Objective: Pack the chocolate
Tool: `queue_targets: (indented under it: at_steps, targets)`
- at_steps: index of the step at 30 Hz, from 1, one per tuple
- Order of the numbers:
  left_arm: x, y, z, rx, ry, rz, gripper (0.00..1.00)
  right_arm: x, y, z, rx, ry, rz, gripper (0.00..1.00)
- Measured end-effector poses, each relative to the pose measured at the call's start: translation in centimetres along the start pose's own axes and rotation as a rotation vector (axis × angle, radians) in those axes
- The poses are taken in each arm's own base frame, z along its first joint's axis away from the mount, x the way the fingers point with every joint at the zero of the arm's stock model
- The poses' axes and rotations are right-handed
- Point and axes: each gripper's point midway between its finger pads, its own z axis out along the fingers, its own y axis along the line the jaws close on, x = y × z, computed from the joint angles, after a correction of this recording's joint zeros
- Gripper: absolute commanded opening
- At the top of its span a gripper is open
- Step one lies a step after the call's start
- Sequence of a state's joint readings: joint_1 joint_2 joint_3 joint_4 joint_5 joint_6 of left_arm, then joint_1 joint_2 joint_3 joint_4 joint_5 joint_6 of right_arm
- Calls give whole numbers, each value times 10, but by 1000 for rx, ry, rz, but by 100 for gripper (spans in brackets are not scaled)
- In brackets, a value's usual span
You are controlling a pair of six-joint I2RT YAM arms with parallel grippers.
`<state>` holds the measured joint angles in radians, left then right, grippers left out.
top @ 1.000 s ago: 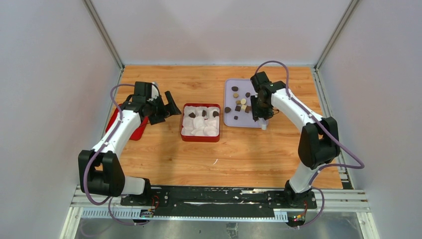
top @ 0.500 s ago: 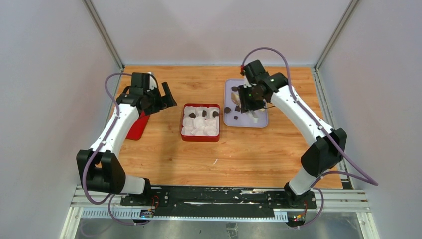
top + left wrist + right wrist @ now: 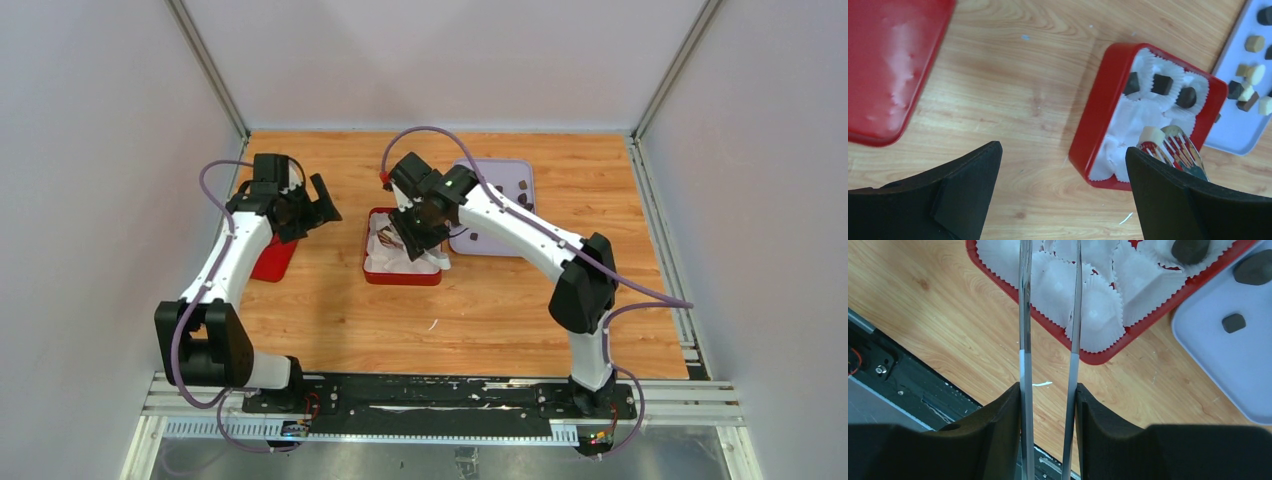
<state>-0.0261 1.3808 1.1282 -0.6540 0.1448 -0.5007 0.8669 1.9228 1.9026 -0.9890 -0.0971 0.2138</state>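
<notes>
right gripper (image 3: 1048, 390) clamped on tongs (image 3: 1024, 315), cream chocolate (image 3: 1152, 135) at their tips over the box (image 3: 1093, 130); left gripper (image 3: 1063, 150) open above table (image 3: 1023, 100), left of box.

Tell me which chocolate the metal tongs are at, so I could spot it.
Find the red box lined with white paper cups on the wooden table. Three dark chocolates sit in a row inside it. At the tips of the metal tongs is one cream chocolate, the only pale piece over that box.
</notes>
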Motion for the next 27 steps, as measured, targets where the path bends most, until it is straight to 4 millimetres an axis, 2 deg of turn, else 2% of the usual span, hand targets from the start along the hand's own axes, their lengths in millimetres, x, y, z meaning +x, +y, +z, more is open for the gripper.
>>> queue_targets:
  at_steps: [5,9,14,22,27]
  targets:
    - [6,22,-4,-39,6,-38,100,0,1,26,0,46,-1,6]
    - [8,24,-8,-42,9,-31,100,-6,2,37,-1,47,-1,7]
    - [7,23,-11,-37,-1,-26,100,-13,4,39,-7,34,-2,12]
    - [7,23,-12,-37,-1,-21,100,-11,7,45,-26,50,-1,33]
    - [7,23,-12,-37,-1,-21,100,-14,9,45,-35,45,-1,41]
